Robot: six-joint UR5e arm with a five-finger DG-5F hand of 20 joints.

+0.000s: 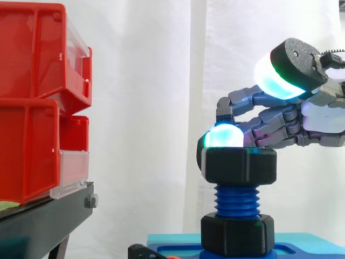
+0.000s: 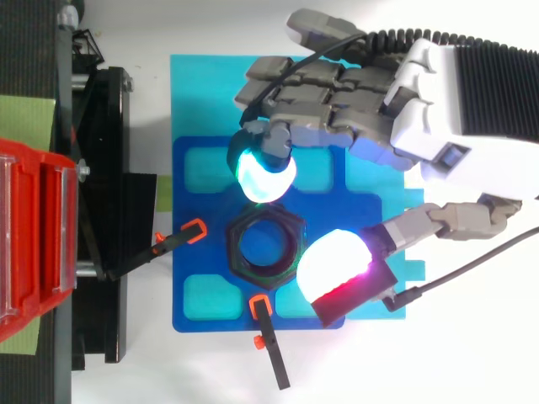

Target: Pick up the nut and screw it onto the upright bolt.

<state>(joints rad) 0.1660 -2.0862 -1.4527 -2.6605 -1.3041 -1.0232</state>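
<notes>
Red bins (image 1: 32, 108) sit stacked at the left. The nut (image 1: 241, 165) sits atop the upright blue bolt (image 1: 237, 200) — one glowing fingertip (image 1: 225, 136) is at its far side, and the thumb pad (image 1: 285, 75) is raised well above it. The hand (image 2: 438, 101) has its fingers loosely bent, thumb spread away — grasping nothing.

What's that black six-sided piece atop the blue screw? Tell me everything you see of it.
It is a chunky black hex nut, matt and plastic-looking, with a round hole through it. It sits level on the top threads of the upright blue bolt, above a second black nut at the bolt's foot. One glowing fingertip of the hand is at its far side.
</notes>
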